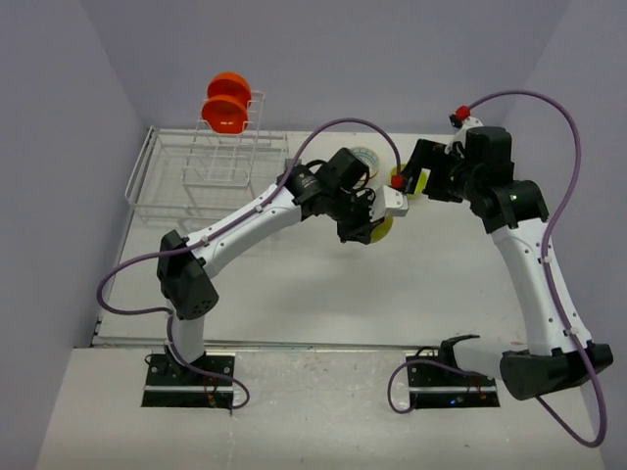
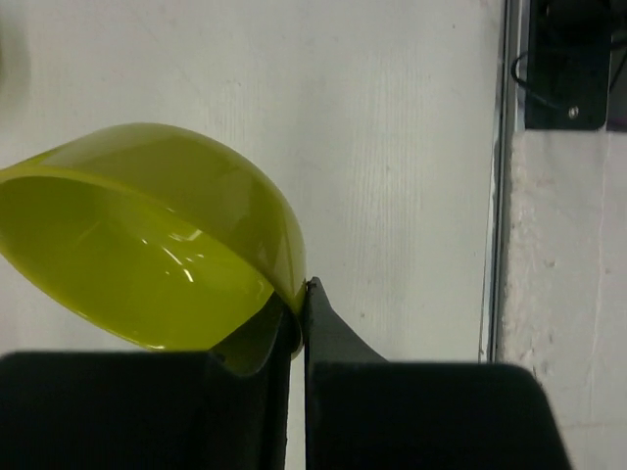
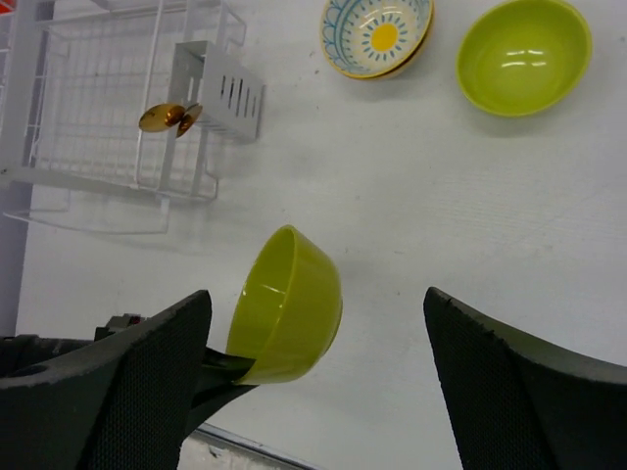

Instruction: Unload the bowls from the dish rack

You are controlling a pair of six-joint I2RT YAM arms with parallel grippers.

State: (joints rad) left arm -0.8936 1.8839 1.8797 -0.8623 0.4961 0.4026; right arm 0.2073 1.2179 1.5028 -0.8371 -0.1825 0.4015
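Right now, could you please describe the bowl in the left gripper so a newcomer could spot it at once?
Look right of the white dish rack, over the table. The left gripper pinches a lime-green bowl by its rim, tilted on edge; its green twin sits upright beside the flowered bowl.

Overhead camera spans table [image 1: 294, 294]; wrist cameras closely share lime-green bowl [image 2: 147, 264].
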